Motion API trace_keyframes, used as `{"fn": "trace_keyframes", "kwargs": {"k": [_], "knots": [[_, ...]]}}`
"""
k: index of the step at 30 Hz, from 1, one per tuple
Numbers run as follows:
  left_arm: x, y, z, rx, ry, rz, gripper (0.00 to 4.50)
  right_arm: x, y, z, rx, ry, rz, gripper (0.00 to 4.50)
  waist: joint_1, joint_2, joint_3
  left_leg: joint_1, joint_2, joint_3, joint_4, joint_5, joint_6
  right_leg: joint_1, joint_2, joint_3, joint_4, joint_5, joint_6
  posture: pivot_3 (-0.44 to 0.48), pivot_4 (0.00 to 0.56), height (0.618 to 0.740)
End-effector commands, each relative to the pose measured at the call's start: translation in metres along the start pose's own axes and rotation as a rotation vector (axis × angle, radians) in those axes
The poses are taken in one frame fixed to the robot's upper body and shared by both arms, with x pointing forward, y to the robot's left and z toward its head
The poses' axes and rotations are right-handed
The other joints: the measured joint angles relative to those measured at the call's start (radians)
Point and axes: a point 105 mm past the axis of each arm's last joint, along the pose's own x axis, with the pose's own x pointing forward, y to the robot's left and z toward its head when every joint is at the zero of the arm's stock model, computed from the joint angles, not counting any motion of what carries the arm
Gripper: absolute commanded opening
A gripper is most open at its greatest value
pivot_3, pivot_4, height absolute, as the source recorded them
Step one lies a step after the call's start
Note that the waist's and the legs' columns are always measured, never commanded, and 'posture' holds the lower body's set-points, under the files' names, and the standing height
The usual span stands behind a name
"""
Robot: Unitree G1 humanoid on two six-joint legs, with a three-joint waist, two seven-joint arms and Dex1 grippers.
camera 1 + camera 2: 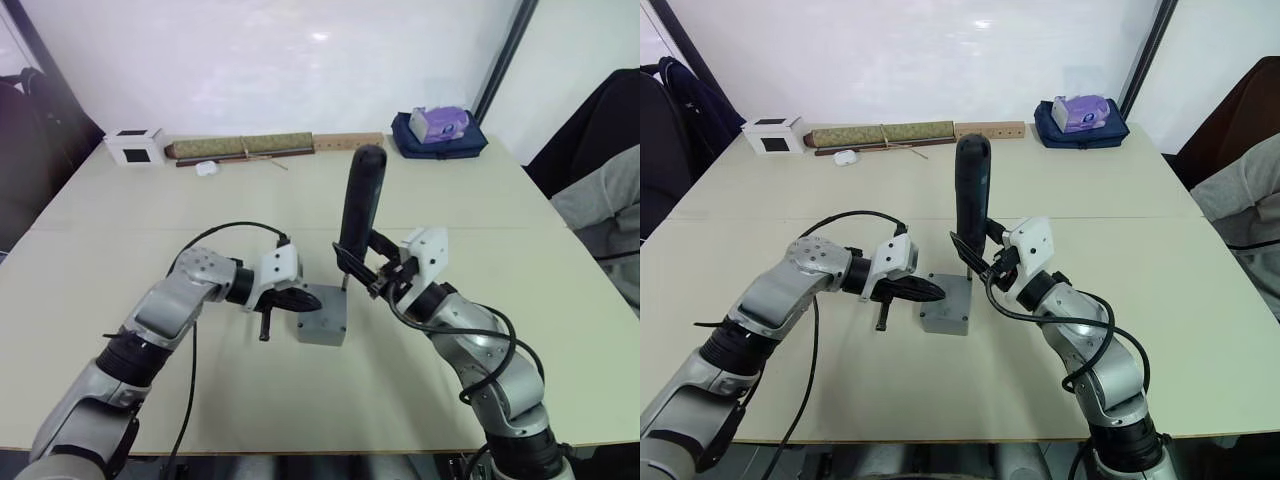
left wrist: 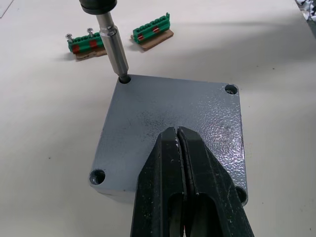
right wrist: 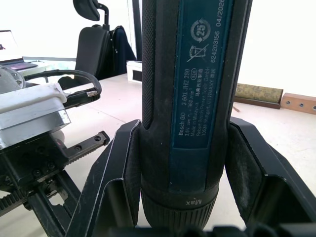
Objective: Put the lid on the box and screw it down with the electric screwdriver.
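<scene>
On a pale table, the left gripper, its two black fingers pressed together, is rested on the flat grey metal lid, which is seated on the small grey cast-metal box. At the lid's corner hole, the bit of the long dark cylindrical electric screwdriver is planted upright, pinched by the right gripper

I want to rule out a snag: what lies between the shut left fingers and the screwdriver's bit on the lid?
Only bare lid, seen in the left wrist view, between the left gripper and the electric screwdriver.
</scene>
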Motion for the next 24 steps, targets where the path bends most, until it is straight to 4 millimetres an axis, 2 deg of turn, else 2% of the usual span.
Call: {"fn": "trace_keyframes", "kwargs": {"k": [1,14,23,24], "knots": [[0.003,-0.005,-0.013,-0.032,0.055,-0.014,0.0,-0.008,-0.002,-0.05,0.094,0.198,-0.021,1.8,0.0,0.0,0.0,0.0,0.0,0.0,0.0,0.0,0.0,0.0,0.0,0.0,0.0,0.0,0.0,0.0,0.15,0.74],[0.002,-0.002,-0.012,-0.037,0.057,-0.015,0.0,-0.005,-0.004,-0.046,0.082,0.184,-0.019,1.8,0.001,0.0,-0.001,0.01,0.0,0.001,-0.011,0.0,0.0,0.006,-0.001,0.001,-0.005,-0.001,-0.002,0.0,0.15,0.74],[0.003,-0.002,-0.011,-0.036,0.053,-0.015,0.0,-0.004,-0.004,-0.038,0.073,0.166,-0.015,1.8,0.001,0.0,-0.001,0.01,0.001,0.001,-0.011,0.0,0.0,0.005,-0.002,0.001,-0.005,-0.002,-0.003,0.0,0.15,0.74],[0.004,-0.002,-0.011,-0.036,0.051,-0.015,0.0,-0.001,-0.004,-0.031,0.088,0.149,-0.011,1.8,0.001,0.0,-0.001,0.01,0.001,0.001,-0.011,0.0,0.0,0.005,-0.002,0.001,-0.005,-0.003,-0.006,0.0,0.15,0.74]]}}
